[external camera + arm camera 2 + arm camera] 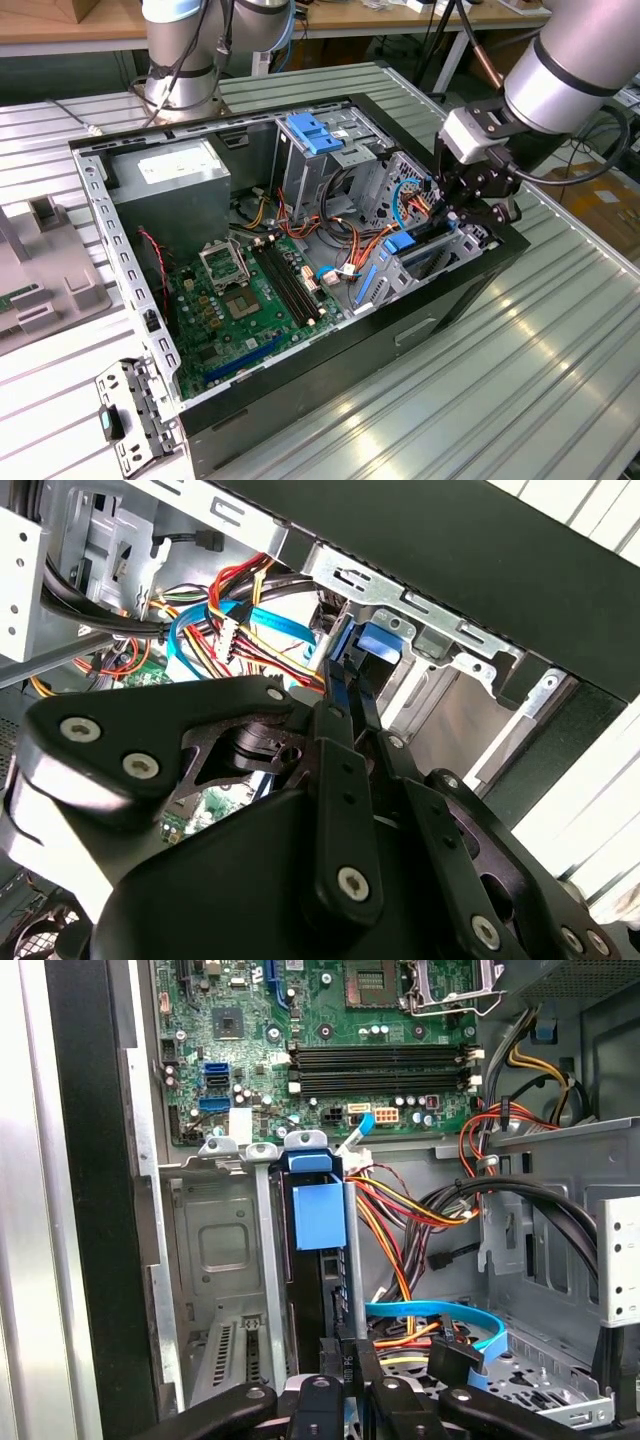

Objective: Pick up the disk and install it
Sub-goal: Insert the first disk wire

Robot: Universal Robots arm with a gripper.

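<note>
Green motherboard (pixel 330 1020), blue-edged disk (pixel 318 1215), black fingers (pixel 345 1360), red, yellow and orange cables (pixel 250 590), black case (pixel 400 330)

In the exterior view the arm (pixel 575 60) is a thick tube of pale silver-grey metal crossed by a dark band, with a black cable looping beside it. A small white block (pixel 462 133) sits under the tube's end, and below that hangs the black pincer (pixel 478 195), built of flat matte-black links.

In the second wrist view the pincer (pixel 345 715) shows as broad, rounded black plates and narrow bars, joined by round silver screw heads, some with hex sockets. A cylindrical black pivot sits between the plates.

In the first wrist view the pincer (pixel 345 1360) appears as black linkage bars with bolts at their joints.
</note>
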